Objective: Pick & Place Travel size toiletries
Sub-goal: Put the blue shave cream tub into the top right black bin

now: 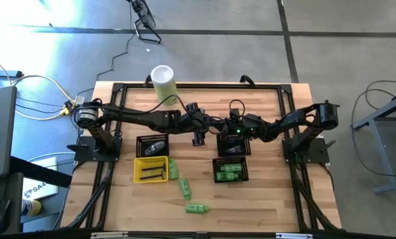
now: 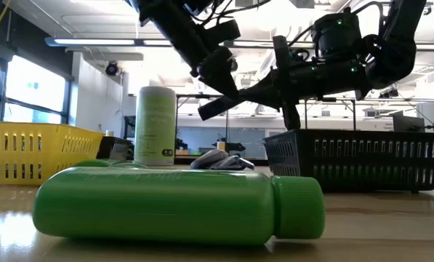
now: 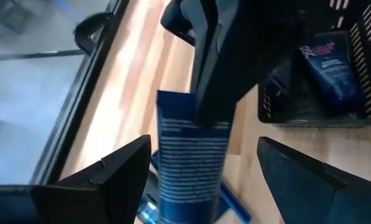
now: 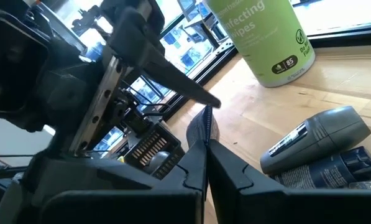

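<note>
Left end effector (image 3: 197,180) hovers with its fingers spread wide over a blue tube (image 3: 191,162) held above the surface — gripping nothing; the right end effector (image 4: 205,134) beside it is pinched shut and seems to clasp that tube's end. Sorting looks partway done: green bottles fill one black basket (image 1: 230,171), dark tubes sit in others, while three green bottles (image 1: 186,188) lie loose near the yellow tray (image 1: 150,169).

Blue tube (image 3: 191,162) hangs pinched at its top edge above the table (image 1: 264,192); grey tube (image 4: 316,140) and dark blue tube (image 4: 331,168) lie flat below it; three green bottles (image 1: 186,188) lie on their sides near the table's front edge.
</note>
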Robot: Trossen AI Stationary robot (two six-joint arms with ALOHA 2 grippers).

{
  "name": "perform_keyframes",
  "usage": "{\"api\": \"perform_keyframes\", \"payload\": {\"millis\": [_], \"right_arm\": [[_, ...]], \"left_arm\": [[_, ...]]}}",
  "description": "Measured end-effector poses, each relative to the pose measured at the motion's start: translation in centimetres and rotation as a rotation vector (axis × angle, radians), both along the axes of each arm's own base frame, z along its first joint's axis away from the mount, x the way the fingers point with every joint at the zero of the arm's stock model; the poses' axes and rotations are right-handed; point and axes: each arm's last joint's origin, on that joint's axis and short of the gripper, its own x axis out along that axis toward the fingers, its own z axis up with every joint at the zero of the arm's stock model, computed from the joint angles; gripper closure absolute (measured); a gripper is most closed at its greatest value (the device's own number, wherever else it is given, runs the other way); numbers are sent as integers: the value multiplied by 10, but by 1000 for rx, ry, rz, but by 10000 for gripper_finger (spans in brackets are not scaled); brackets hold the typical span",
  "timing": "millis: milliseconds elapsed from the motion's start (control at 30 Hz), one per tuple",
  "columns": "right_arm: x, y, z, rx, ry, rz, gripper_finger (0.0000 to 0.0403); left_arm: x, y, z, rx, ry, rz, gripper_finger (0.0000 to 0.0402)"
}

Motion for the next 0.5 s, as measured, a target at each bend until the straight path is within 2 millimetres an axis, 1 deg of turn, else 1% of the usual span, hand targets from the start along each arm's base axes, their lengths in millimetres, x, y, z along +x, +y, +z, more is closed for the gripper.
{"api": "perform_keyframes", "payload": {"millis": [133,200,367,500], "right_arm": [[0,0,0,-1,4,-3,400],[0,0,0,-11,5,-3,400],[0,0,0,-23,2,0,400],[0,0,-1,-24,12,-6,400]], "left_arm": [[-4,-1,-14,-35,-7,14,114],[-8,-1,-16,-41,-20,8,114],[-21,-3,-10,-67,-99,-33,114],[-37,-4,0,-58,-175,-44,114]]}}
